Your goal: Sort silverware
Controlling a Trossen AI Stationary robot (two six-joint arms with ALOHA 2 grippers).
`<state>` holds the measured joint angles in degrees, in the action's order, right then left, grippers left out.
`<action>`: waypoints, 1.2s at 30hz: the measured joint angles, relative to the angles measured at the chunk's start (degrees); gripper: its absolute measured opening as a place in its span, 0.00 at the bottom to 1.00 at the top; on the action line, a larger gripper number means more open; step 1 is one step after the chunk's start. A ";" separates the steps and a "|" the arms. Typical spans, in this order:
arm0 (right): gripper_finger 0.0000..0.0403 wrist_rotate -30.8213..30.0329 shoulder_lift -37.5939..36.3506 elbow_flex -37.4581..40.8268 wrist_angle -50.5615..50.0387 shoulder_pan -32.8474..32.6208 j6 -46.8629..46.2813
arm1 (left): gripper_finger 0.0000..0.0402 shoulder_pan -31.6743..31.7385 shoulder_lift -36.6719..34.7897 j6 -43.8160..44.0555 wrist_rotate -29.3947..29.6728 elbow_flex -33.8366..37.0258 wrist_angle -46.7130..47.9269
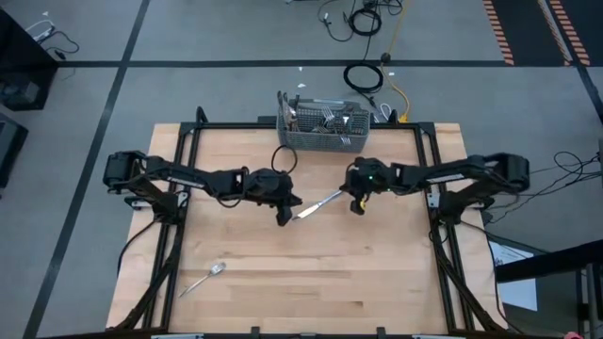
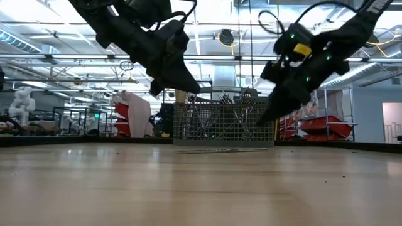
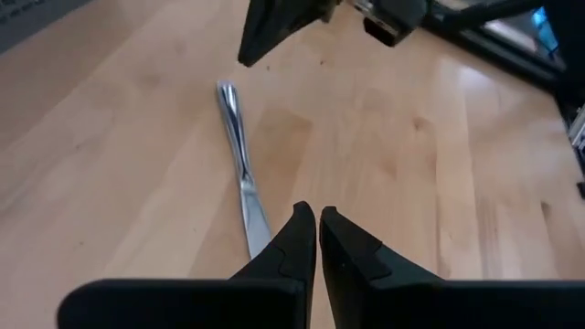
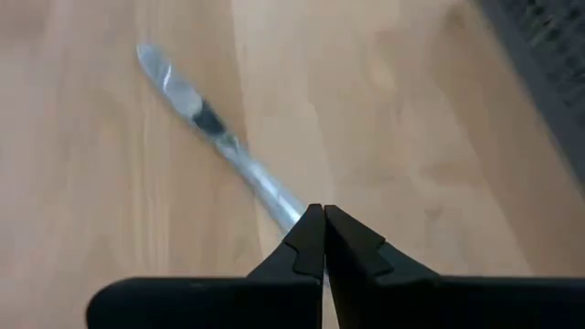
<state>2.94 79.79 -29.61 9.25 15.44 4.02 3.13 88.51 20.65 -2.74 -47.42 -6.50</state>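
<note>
Table knife lying flat mid-table between both grippers — slim, stiff, slick metal.

Far left, one spoon (image 1: 203, 278) lies alone near the front edge of the table (image 1: 377, 282). The left gripper (image 1: 285, 215) hovers clenched and empty just beside the blade end of the single knife (image 1: 318, 203). The right gripper (image 1: 357, 204) sits at the handle end with its fingers pinched together; I cannot tell whether the handle is caught between them. Light and rigid, the knife likely skids if pinched on its polished flat — the narrow handle looks the safer hold. The mesh basket (image 1: 322, 139) at the back holds more silverware, too tangled to count.
</note>
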 joint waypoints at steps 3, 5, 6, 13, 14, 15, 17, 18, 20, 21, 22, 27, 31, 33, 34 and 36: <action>0.00 0.26 3.77 0.07 3.31 0.60 1.10 | 0.07 -0.39 0.00 0.02 0.00 0.00 1.02; 0.00 0.22 5.66 0.02 3.82 1.15 1.20 | 0.07 -0.60 0.00 0.96 0.38 0.00 1.67; 0.00 0.20 6.57 0.04 3.84 1.33 1.35 | 0.07 -0.63 0.00 1.49 1.21 0.00 2.22; 0.00 0.22 8.74 0.09 3.92 2.14 2.81 | 0.07 -0.65 0.00 1.97 2.51 0.02 5.25; 0.00 0.17 8.92 0.09 4.02 2.14 2.91 | 0.07 -0.65 0.00 2.79 2.49 0.02 5.52; 0.00 0.17 9.01 0.09 4.05 2.23 2.95 | 0.07 -0.65 0.00 3.66 2.42 0.02 5.83; 0.00 0.17 9.21 0.11 3.61 2.25 2.61 | 0.07 -0.65 0.19 5.76 1.84 0.02 6.13; 0.00 0.16 9.27 0.11 3.60 2.25 2.18 | 0.07 -0.69 0.43 6.96 1.43 0.02 6.11; 0.00 -0.05 9.30 0.11 2.55 2.25 1.36 | 0.08 -0.93 1.02 9.60 0.53 0.02 6.34; 0.00 -0.25 9.42 0.10 2.35 2.25 1.23 | 0.09 -1.11 1.32 10.91 0.27 0.02 6.32; 0.00 -0.53 9.57 0.09 2.15 2.25 1.01 | 0.11 -1.35 1.56 12.32 0.07 0.02 6.31; 0.00 -1.37 10.01 -0.02 1.08 1.93 -1.74 | 0.24 -2.41 3.51 18.69 0.02 0.02 7.10; 0.00 -3.06 10.06 -0.02 0.75 1.64 -4.31 | 0.35 -3.31 5.33 25.99 2.79 0.07 9.34; 0.00 -3.13 10.06 -0.02 0.66 1.68 -6.12 | 0.40 -3.82 6.30 30.25 4.08 0.07 9.53; 0.00 -3.17 10.08 -0.02 0.62 1.68 -6.99 | 0.42 -4.12 6.74 32.00 4.59 0.07 9.81; 0.00 -3.31 10.08 -0.02 0.44 1.61 -8.47 | 0.46 -4.81 7.77 34.62 6.14 0.00 9.39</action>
<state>-0.38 89.86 -29.63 9.69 17.05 -4.45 -1.68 96.28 55.27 3.40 -47.42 2.89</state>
